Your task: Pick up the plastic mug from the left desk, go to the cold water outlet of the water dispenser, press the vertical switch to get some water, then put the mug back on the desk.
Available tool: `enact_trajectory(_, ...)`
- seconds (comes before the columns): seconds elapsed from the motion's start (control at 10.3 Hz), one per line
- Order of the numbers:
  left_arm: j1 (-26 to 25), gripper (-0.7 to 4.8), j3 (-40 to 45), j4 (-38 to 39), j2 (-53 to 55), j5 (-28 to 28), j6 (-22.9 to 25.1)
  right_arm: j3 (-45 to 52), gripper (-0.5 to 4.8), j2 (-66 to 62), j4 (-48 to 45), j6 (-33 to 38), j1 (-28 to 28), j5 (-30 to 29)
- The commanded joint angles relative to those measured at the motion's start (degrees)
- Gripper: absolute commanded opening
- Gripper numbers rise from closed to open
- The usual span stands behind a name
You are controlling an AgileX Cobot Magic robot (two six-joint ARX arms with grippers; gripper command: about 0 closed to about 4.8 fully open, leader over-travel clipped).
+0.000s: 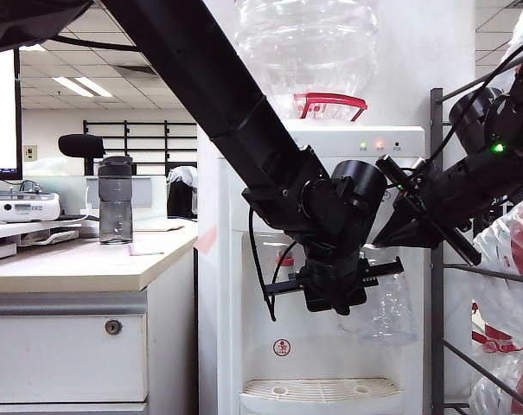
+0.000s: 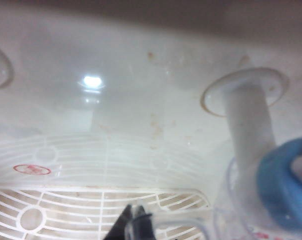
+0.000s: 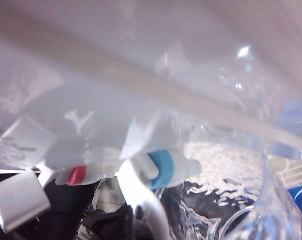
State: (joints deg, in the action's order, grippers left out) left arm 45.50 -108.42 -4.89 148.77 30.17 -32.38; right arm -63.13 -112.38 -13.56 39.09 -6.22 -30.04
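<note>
The plastic mug [image 1: 388, 307] hangs in the recess of the water dispenser [image 1: 244, 285], below the taps and well above the drip grille [image 1: 322, 391], its clear faceted wall faint against the white cabinet. In the left wrist view its rim [image 2: 235, 200] sits just under the cold water outlet [image 2: 283, 182], whose blue collar fills the corner of that picture, with the white stem running back to the cabinet wall. Whether water stands in the mug cannot be told from any view.

The left gripper [image 1: 334, 298] is at the dispenser recess, its black fingers pinched fully together; in the left wrist view the dark fingertips [image 2: 136, 222] meet beside the mug's thin clear handle [image 2: 183, 225], so it appears to hold the mug by that handle. The right gripper [image 1: 398, 232] comes in from the rack side, level with the taps; its own view shows the blue-collared tap [image 3: 163, 167] close ahead and the red-collared tap [image 3: 77, 175] beside it, and its fingers are fully shut with nothing between them.

The left desk [image 1: 71, 268] stands beside the dispenser, a smoky-grey bottle [image 1: 115, 201] upright on its top well back from the front edge. A narrow gap separates desk and dispenser. The big clear bottle [image 1: 306, 47] sits on the cabinet, and a metal rack [image 1: 437, 259] crowds the other side.
</note>
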Motion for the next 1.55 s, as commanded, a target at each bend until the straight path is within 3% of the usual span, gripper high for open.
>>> enact_trajectory(0.1,-0.52,-0.07,-0.61,-1.40,-0.59,-0.87,0.92,0.33,-0.05,-0.33,4.76,-0.59,0.07,1.81)
enact_trajectory(1.55,-0.52,-0.07,-0.61,-1.25,-0.59,-0.90,0.90,0.35,-0.05,-0.35,4.79,-0.59,0.07,3.19)
